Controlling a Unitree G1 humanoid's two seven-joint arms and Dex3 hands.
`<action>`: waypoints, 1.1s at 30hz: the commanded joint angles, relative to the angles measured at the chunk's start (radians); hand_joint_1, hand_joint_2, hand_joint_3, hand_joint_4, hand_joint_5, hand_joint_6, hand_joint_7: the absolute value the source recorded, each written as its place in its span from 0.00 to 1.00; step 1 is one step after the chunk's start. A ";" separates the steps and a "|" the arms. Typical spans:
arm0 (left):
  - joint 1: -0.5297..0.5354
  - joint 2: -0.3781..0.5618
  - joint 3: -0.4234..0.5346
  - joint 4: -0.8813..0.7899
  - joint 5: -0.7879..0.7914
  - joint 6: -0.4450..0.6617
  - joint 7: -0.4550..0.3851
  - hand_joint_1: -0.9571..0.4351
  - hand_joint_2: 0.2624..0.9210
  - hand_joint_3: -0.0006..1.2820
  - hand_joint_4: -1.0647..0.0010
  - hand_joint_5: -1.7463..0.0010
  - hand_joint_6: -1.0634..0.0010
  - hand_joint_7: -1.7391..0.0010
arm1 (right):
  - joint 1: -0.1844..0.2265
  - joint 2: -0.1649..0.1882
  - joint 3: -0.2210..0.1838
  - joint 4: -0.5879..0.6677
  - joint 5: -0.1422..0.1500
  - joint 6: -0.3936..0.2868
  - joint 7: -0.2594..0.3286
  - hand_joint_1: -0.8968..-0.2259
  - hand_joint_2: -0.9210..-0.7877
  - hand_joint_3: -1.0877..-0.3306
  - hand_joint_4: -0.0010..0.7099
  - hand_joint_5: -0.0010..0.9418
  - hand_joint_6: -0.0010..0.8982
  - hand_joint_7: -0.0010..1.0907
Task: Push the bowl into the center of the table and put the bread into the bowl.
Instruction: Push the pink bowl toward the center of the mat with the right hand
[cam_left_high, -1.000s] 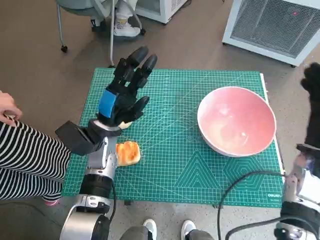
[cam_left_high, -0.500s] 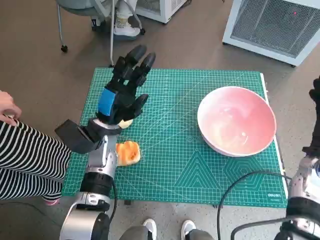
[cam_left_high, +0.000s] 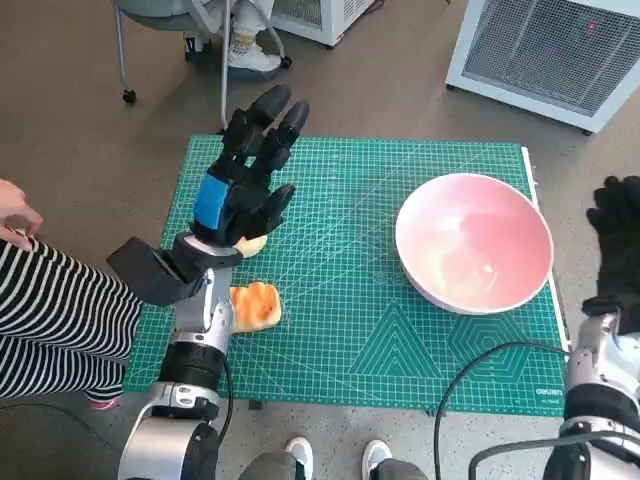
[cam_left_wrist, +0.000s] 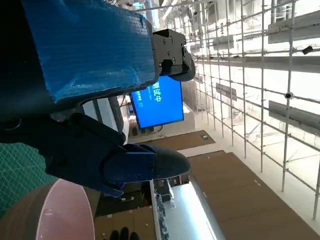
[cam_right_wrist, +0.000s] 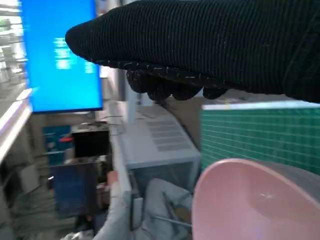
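Pink bowl (cam_left_high: 473, 243) and bread (cam_left_high: 255, 305) on green cutting mat (cam_left_high: 340, 340), white lettering illegible.
Left hand (cam_left_high: 243, 187) fingers apart, empty; right hand (cam_left_high: 618, 235) beside bowl, finger state unclear.

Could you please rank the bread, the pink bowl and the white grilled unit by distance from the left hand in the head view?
Measured from the left hand:
1. Bread, just below the hand, beside the left forearm on the mat's left side.
2. Pink bowl, on the mat's right side.
3. White grilled unit, on the floor beyond the table's far right corner.
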 joint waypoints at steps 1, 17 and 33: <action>-0.003 0.018 0.004 -0.014 0.004 -0.013 -0.007 0.20 1.00 0.30 0.83 0.99 1.00 0.69 | -0.009 0.042 -0.007 0.044 0.012 0.049 -0.014 0.43 0.00 0.31 0.16 0.01 0.06 0.27; 0.011 0.054 0.005 -0.029 0.012 -0.025 -0.008 0.21 1.00 0.31 0.83 0.99 1.00 0.71 | -0.069 0.169 -0.024 0.078 0.032 0.108 0.025 0.39 0.00 0.34 0.17 0.01 0.10 0.24; 0.035 0.075 0.021 -0.037 -0.012 -0.023 -0.020 0.20 1.00 0.31 0.83 0.99 1.00 0.72 | -0.129 0.248 -0.043 0.090 0.054 0.157 0.071 0.40 0.00 0.34 0.16 0.00 0.10 0.20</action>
